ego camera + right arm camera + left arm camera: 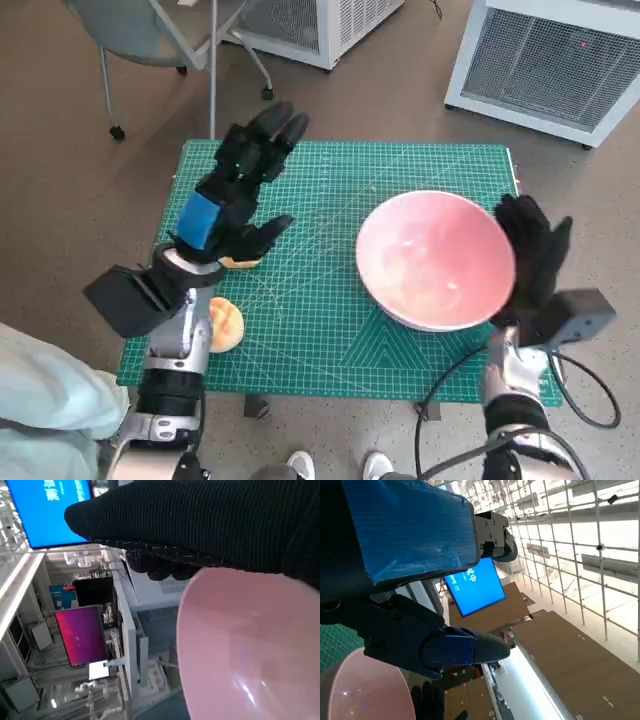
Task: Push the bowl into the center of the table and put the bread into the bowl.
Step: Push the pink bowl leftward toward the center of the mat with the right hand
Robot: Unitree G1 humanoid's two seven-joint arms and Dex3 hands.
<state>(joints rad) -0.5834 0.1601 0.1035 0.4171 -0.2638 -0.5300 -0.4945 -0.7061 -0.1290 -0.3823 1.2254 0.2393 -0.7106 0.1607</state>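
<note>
The pink bowl point(435, 260) stands on the right half of the green mat point(330, 330); it also shows in the left wrist view point(365, 690) and fills the right wrist view point(250, 650). My gloved right hand point(535, 260) lies flat against the bowl's right side, fingers straight, holding nothing; its glove point(200, 525) sits right at the rim. My left hand point(235, 190) hovers over the mat's left part with fingers spread and empty point(435, 640). A round bread point(225, 322) lies by my left forearm. Another tan piece point(240, 263) peeks out beneath the left thumb.
The mat covers the small table; its front edge point(330, 392) is close to me. A chair point(150, 30) stands beyond the far left corner, and white units point(550, 60) beyond the far right. A black cable point(450, 385) hangs at the front. A person's shoes point(300, 465) show below.
</note>
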